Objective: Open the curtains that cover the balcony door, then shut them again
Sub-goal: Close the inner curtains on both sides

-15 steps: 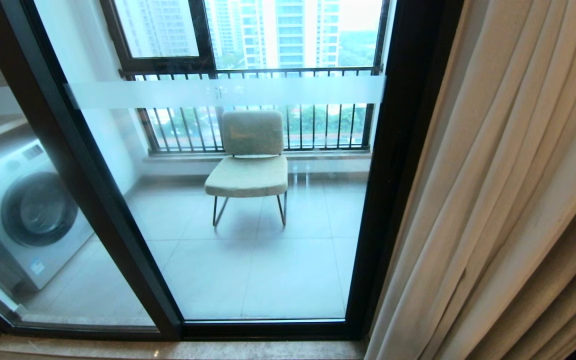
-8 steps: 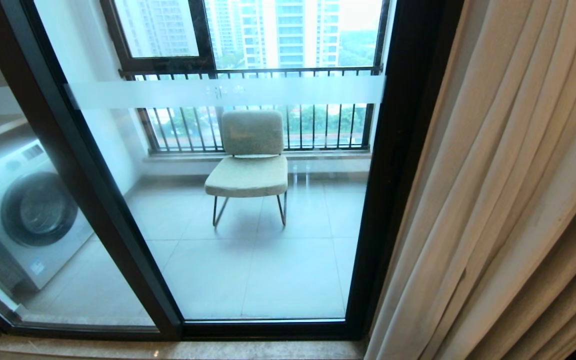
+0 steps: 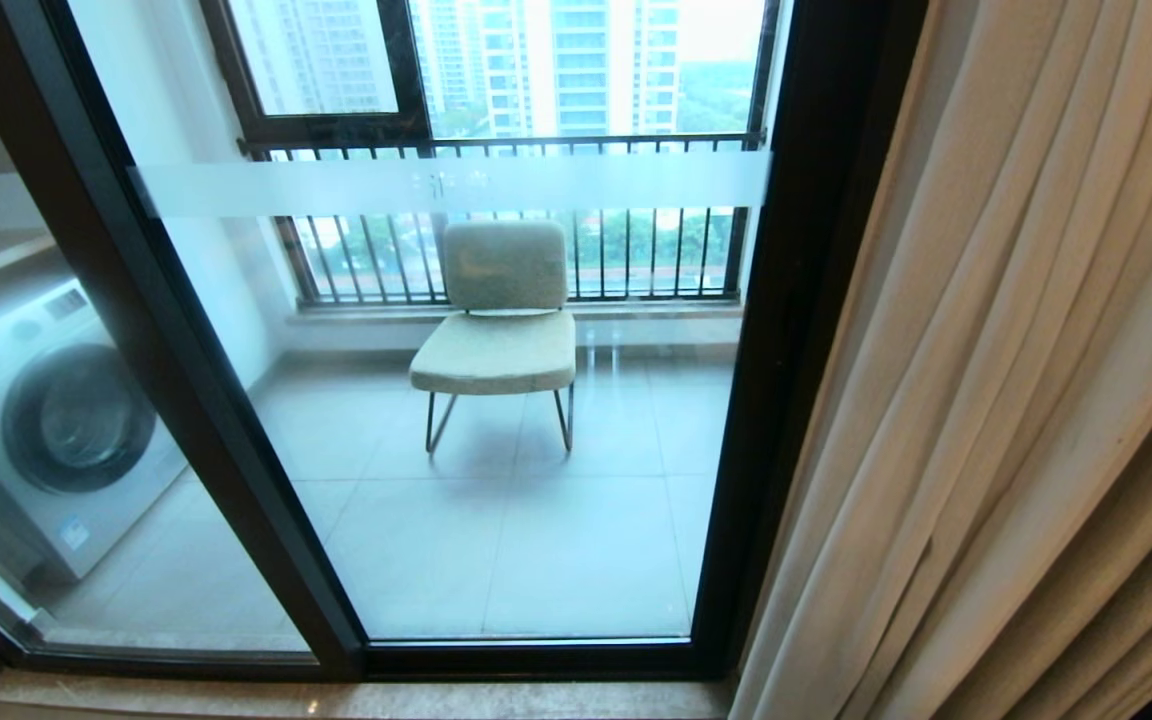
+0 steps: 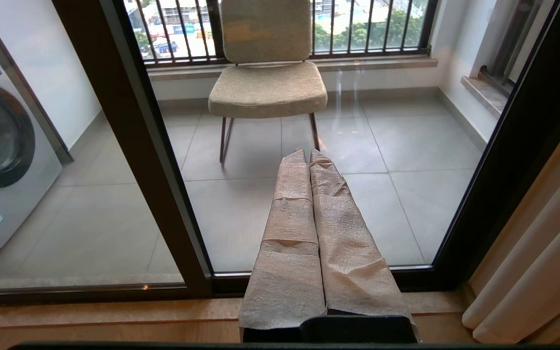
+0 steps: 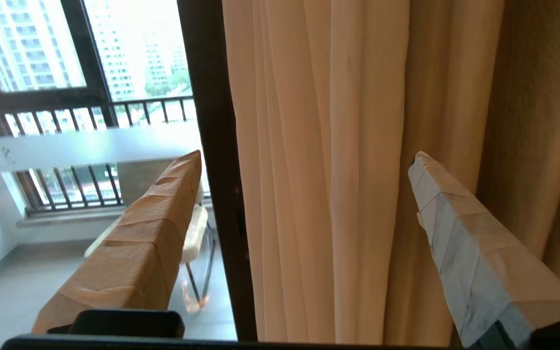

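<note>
- washing machine (image 3: 56, 430) at 9 o'clock in head view, behind glass on the balcony; grey floor tiles (image 3: 506, 540) out there, stone sill strip along the room edge at 6.
- balcony door (image 3: 456, 400) fills left and centre: clear glass, black frames, frosted strip across; uncovered now. Chair (image 3: 498, 320) behind it near centre, railing beyond.
- left gripper (image 4: 309, 153) seen in its own wrist view only, taped fingers pressed together, nothing between them, pointing at the glass; looks parked.
- curtains (image 3: 1016, 400) bunched at 3 o'clock in head view, hanging floor-length, leading edge just beside the right door frame; so open half looks done, closing is left.
- right gripper (image 5: 304, 160) in its wrist view: fingers spread wide, empty, curtain folds straight ahead between the fingers, not yet touched as far as I can tell.
- handling guess: thick woven cloth, soft, fairly heavy, no breakage risk; pleats will slide and bunch. Best take the hemmed leading edge nearest the frame, pinch several layers, pull sideways along the track. Thin white layer not clearly made out.
</note>
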Robot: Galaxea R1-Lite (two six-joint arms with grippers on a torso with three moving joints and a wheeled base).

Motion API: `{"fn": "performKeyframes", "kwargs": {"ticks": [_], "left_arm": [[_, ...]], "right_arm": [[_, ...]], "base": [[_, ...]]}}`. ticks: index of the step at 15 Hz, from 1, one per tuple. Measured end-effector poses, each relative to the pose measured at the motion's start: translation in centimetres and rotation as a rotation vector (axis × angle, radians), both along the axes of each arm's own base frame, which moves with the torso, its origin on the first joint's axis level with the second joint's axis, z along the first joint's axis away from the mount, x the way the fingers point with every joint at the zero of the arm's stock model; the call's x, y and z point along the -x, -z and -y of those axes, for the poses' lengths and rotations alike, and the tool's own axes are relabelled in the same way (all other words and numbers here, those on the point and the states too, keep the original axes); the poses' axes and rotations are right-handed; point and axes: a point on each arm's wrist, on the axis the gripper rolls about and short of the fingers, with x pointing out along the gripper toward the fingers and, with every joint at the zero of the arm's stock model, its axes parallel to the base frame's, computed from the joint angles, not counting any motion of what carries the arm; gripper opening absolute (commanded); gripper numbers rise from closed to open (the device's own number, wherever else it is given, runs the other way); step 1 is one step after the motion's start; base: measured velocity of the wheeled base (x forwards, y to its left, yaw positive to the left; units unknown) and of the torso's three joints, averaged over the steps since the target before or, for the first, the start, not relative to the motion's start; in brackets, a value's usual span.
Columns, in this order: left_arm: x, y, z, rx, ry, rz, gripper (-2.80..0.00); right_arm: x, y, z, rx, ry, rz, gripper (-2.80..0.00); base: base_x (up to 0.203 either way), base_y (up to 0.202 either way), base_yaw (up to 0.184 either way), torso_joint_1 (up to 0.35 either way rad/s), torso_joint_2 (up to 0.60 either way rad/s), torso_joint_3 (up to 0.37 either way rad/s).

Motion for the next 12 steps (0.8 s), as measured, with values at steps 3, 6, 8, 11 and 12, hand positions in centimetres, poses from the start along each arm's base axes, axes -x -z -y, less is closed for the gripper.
{"fn": "performKeyframes", "kwargs": {"ticks": [3, 6, 8, 11, 12], "left_arm": [[0.0, 0.0, 0.0, 0.0, 0.001, 0.0, -2.8], [0.0, 0.0, 0.0, 0.0, 0.001, 0.0, -2.8], [0.0, 0.0, 0.0, -0.001, 0.001, 0.0, -2.8], [0.0, 0.0, 0.0, 0.0, 0.001, 0.0, -2.8], [0.0, 0.0, 0.0, 0.0, 0.0, 0.0, -2.8]], "right_arm": [[-2.9, -1.7, 0.2, 0.003, 0.001, 0.044, 0.0], [-6.2, -2.5, 0.5, 0.004, 0.006, 0.052, 0.0], [-8.4, -2.7, 1.0, 0.004, 0.023, 0.053, 0.0], [-11.5, -3.2, 2.2, 0.004, 0.066, 0.051, 0.0], [-12.4, -3.4, 2.6, 0.003, 0.079, 0.05, 0.0]], "base": [[0.0, 0.0, 0.0, 0.0, 0.0, 0.0], [0.0, 0.0, 0.0, 0.0, 0.0, 0.0], [0.0, 0.0, 0.0, 0.0, 0.0, 0.0], [0.0, 0.0, 0.0, 0.0, 0.0, 0.0], [0.0, 0.0, 0.0, 0.0, 0.0, 0.0]]}}
